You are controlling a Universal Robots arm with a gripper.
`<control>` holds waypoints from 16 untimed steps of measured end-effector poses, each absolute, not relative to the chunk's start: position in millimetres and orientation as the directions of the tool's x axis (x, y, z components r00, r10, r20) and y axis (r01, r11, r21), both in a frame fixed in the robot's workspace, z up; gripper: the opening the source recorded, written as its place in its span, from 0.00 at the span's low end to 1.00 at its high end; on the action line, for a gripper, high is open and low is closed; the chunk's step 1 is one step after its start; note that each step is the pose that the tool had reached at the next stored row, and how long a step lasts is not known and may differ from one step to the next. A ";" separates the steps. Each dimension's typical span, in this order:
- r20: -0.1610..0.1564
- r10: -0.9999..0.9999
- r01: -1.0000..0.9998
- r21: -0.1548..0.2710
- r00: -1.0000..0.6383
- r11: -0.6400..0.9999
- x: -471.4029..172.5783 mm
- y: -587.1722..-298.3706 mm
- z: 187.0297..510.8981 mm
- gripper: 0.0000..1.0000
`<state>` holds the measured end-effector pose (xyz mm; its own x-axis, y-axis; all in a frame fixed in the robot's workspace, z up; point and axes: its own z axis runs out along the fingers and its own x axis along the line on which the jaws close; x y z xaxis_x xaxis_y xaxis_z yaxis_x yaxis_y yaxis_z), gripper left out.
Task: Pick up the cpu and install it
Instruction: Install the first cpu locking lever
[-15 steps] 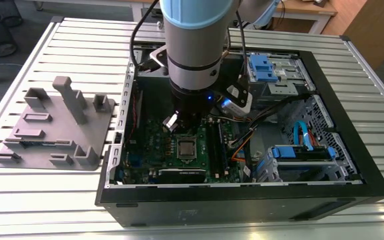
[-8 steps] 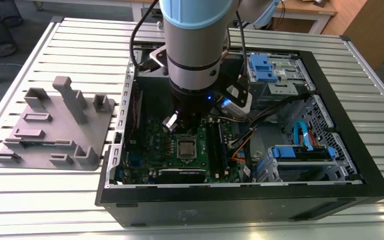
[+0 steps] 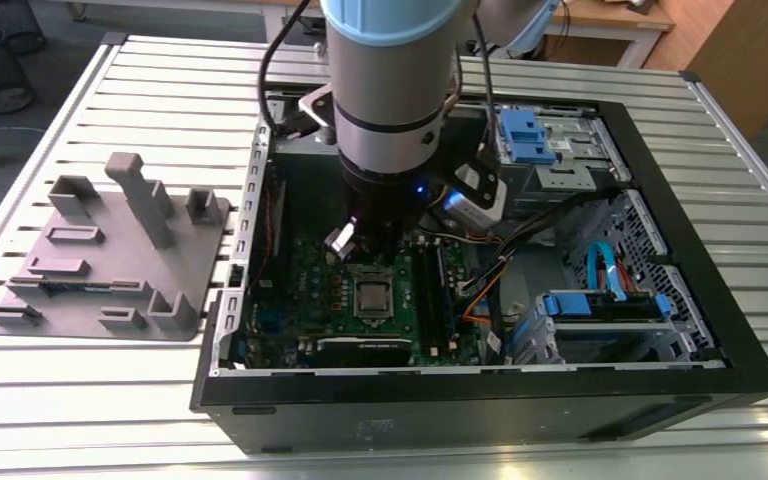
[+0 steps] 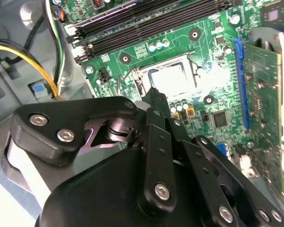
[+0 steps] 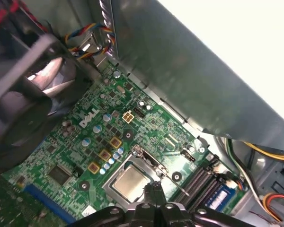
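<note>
The cpu (image 3: 373, 296) lies flat in its socket on the green motherboard (image 3: 307, 300), inside the open computer case (image 3: 678, 250) on the slatted metal table (image 3: 157, 90). In both wrist views its pale silvery top shows framed by the socket's metal rim (image 5: 154, 163), with the gripper's fingertips cutting off one edge of it. In the exterior view the arm (image 3: 391, 110) hides the far part of the board, and the gripper (image 3: 377, 258) itself is dark against the dark case, hard to make out. It hangs just above the cpu, slightly to the far side of it. In the first wrist view the two fingertips (image 5: 149, 189) stand pressed together with nothing between them, so the pincer is closed and empty, and the chip sits apart from it, below the tips. The second wrist view shows the gripper's black linkage (image 4: 151, 156) covering much of the near board. The grey plastic tray (image 3: 111, 260) with upright posts rests on the table at the exterior view's left, close beside the case.
</note>
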<state>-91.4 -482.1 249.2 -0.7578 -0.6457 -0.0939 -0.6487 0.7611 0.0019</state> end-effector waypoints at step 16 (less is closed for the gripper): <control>-0.094 -0.640 -0.643 0.002 -0.763 0.766 -91.1 -480.5 260.3 0.11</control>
